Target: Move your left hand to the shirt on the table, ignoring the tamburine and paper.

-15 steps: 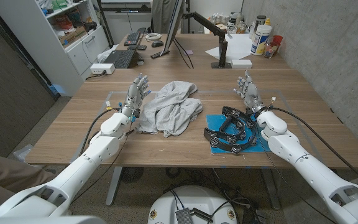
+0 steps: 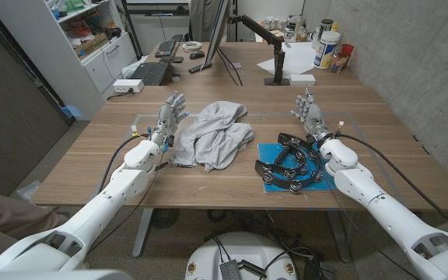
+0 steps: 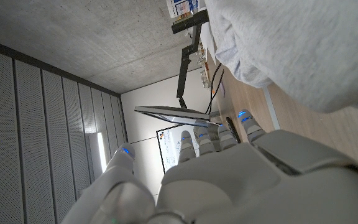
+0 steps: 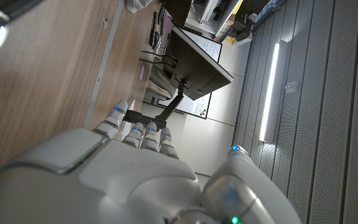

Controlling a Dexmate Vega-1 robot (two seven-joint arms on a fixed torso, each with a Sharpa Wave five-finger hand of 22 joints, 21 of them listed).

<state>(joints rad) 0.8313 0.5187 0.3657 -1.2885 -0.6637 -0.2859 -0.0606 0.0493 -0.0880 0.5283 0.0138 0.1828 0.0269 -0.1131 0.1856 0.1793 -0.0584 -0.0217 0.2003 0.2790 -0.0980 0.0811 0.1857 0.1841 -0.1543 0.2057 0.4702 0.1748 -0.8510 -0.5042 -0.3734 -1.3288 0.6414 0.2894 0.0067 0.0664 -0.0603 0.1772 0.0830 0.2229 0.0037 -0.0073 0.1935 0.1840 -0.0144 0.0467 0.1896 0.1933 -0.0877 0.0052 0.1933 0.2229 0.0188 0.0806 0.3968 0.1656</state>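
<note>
Left robot hand (image 2: 169, 118) stands just beside the grey shirt (image 2: 212, 134) on the counter (image 2: 84, 167) — fingers apart, holding nothing — right robot hand (image 2: 311, 115) likewise empty

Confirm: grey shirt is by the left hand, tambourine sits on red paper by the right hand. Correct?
One error: the paper under the tambourine is blue, not red, as the head view shows. The rest holds: the grey shirt is by the left hand, the tambourine by the right hand.
</note>
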